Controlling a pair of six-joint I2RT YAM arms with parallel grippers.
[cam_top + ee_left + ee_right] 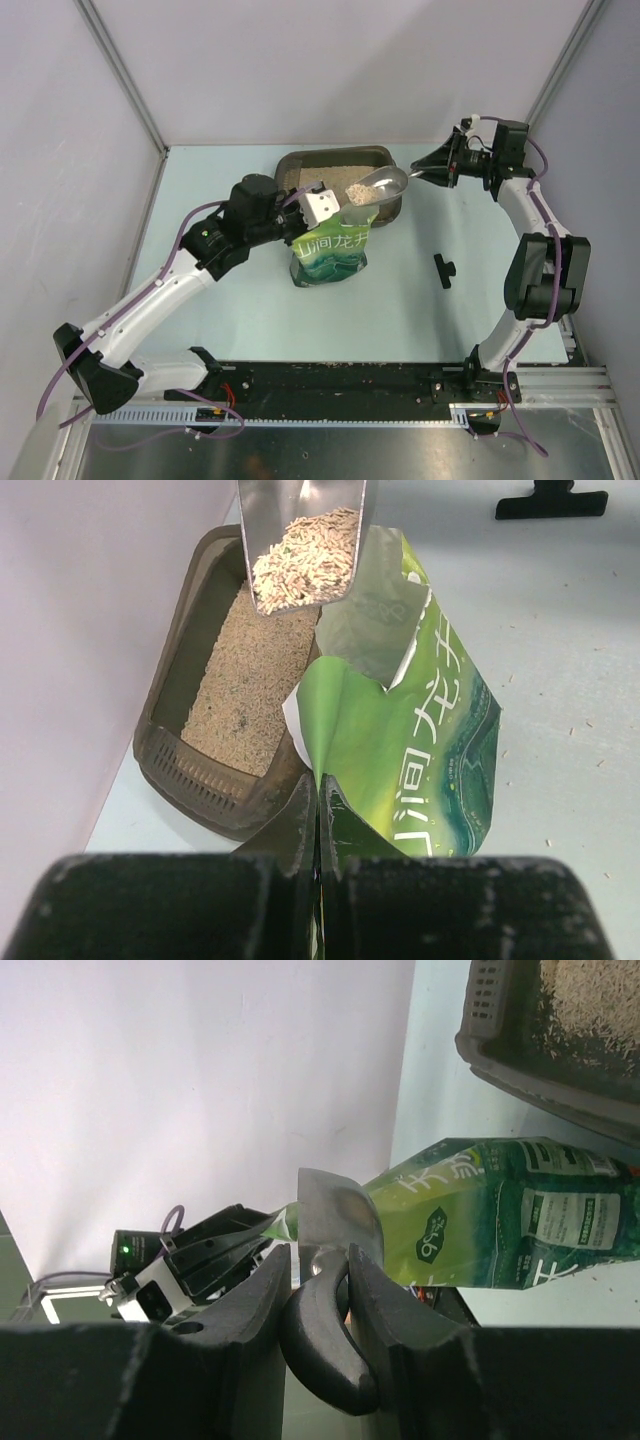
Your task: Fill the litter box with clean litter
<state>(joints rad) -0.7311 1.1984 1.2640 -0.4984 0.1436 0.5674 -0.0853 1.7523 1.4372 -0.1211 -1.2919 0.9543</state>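
The dark brown-grey litter box [296, 158] sits at the back of the table and holds a layer of beige litter [240, 685]. My left gripper [321, 795] is shut on the top edge of the open green pouch [330, 252], which stands just in front of the box. My right gripper [318, 1260] is shut on the metal handle of the silver scoop [380, 186]. The scoop carries a heap of clean litter [358, 193] and hangs above the pouch mouth, at the box's front edge. The scoop's load also shows in the left wrist view [305, 560].
A small black T-shaped part [442, 268] lies on the table right of the pouch. Grey walls close in the table at the back and both sides. A few stray granules lie on the table right of the pouch [575, 730].
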